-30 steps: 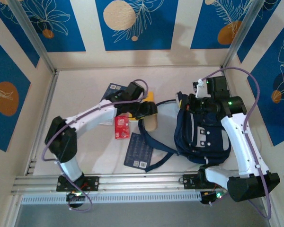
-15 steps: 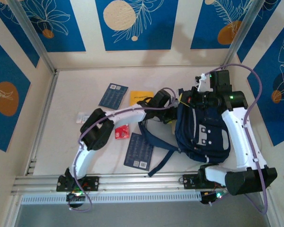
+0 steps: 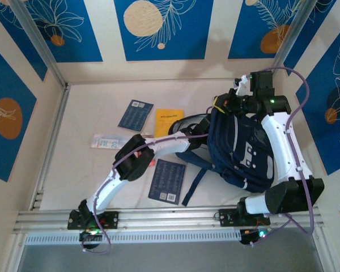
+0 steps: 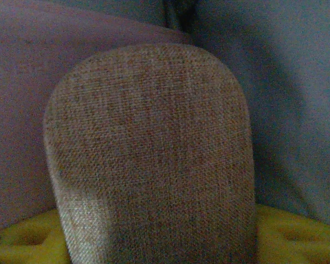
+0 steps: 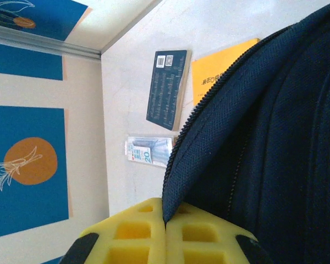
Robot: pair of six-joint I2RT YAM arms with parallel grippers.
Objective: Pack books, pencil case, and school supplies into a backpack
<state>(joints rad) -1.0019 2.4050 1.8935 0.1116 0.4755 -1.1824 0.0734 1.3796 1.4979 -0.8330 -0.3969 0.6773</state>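
There goes the left gripper (image 4: 154,247) off the table (image 3: 90,170) into the mouth of the backpack (image 3: 241,147) at far right, tan pencil case (image 4: 148,154) with it, held or released I cannot tell, while the right gripper (image 5: 165,236) pinches the zip rim open, so the case looks nearly packed, books (image 3: 169,120) waiting left.

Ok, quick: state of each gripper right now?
Left gripper: tan pencil case sits between its fingers; gripped or loose cannot be told.
Right gripper: shut on the backpack's zippered rim.

"20" on the flat white packet (image 5: 149,150)
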